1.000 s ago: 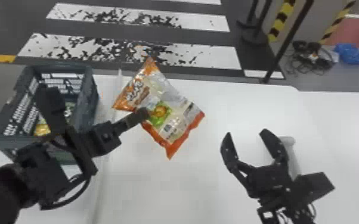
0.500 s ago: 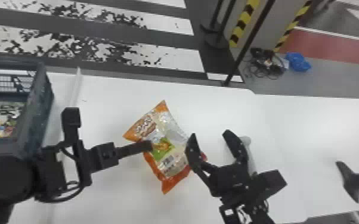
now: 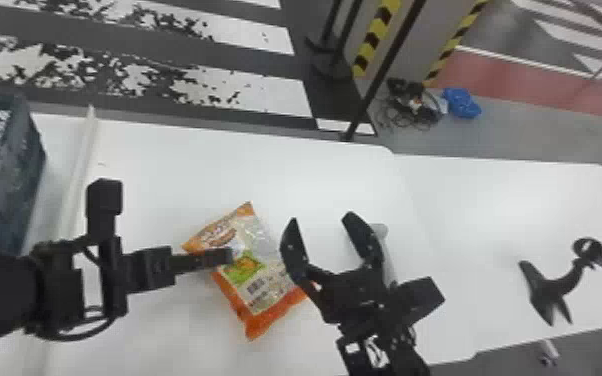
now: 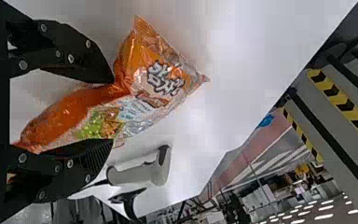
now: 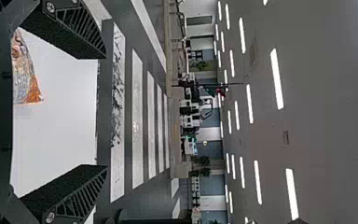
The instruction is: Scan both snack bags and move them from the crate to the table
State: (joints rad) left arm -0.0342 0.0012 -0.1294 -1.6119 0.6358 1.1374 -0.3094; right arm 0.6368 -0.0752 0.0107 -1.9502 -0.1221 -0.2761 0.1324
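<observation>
Reaching sideways over the snack bag [image 3: 265, 272] on the table [image 3: 470, 220] with left gripper [image 3: 225, 256] spread; pointing right gripper [image 3: 321, 220], also spread, forward nearby

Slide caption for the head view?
Left hand over a snack bag on the white table, right hand open beside it, crate at the left edge.

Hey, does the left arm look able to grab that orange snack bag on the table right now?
Probably yes: the left claw is open right at the snack bag, and nothing else comes between them. The right claw, also open, is close by and might crowd it.
</observation>
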